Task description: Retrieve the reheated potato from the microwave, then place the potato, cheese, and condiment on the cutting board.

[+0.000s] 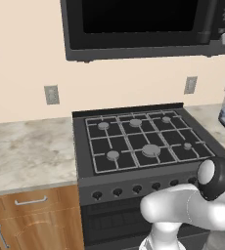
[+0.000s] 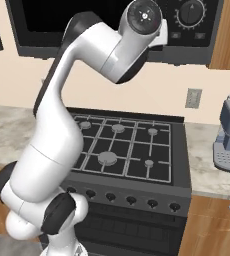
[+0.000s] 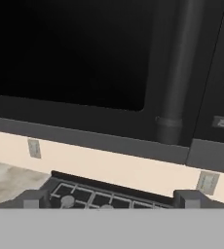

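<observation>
The microwave [image 1: 134, 29] hangs on the wall above the stove, its dark glass door shut. Its control panel with the round knob [image 2: 191, 12] is on the right. In the hand view the microwave [image 3: 75, 58] is close ahead, with its vertical bar handle [image 3: 179, 73] right of centre. My gripper [image 3: 111, 199] is open wide, both fingertips [image 3: 33, 198] low in that view with nothing between them. It is raised in front of the door's lower edge, short of the handle. The potato, cheese, condiment and cutting board are out of view.
A black gas stove [image 1: 139, 141] with several burners stands directly below. Marble counter [image 1: 26, 151] runs to its left over wooden drawers [image 1: 31, 200]. A grey coffee machine [image 2: 229, 135] stands on the counter to the right. Wall outlets [image 1: 51, 94] flank the stove.
</observation>
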